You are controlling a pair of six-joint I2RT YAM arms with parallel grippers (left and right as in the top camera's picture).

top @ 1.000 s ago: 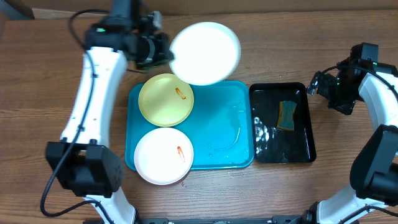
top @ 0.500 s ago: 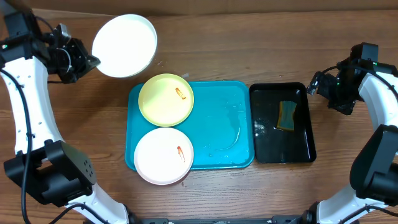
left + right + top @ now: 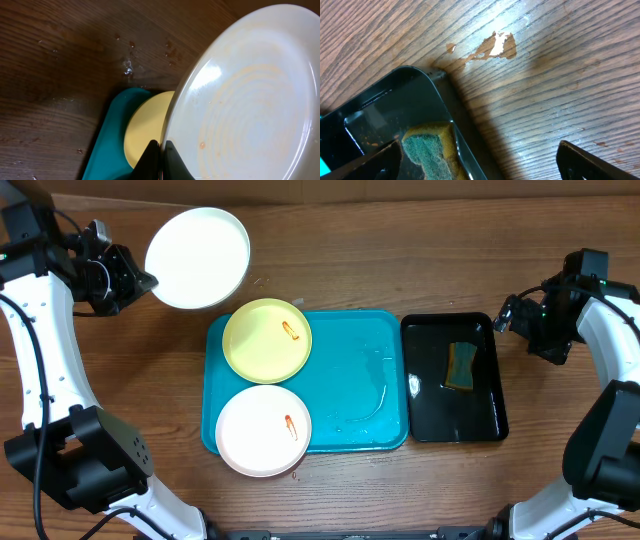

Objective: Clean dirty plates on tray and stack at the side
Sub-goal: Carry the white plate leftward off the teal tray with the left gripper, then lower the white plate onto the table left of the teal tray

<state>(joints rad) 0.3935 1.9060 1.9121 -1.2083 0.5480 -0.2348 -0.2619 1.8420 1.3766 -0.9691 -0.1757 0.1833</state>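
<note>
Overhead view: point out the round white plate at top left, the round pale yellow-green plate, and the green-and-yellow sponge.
Round white plate at top left (image 3: 198, 257): overhead view, centre of its face.
Round pale yellow-green plate (image 3: 262, 345): overhead view, bare centre.
Green-and-yellow sponge (image 3: 460, 366): overhead view, middle of its top.

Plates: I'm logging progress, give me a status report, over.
Left pincer shut on held white plate, off the turquoise tray. Right pincer open, empty, by black tray. Yellow-green plate, other white plate smeared, on turquoise tray. Nothing blocking.
</note>
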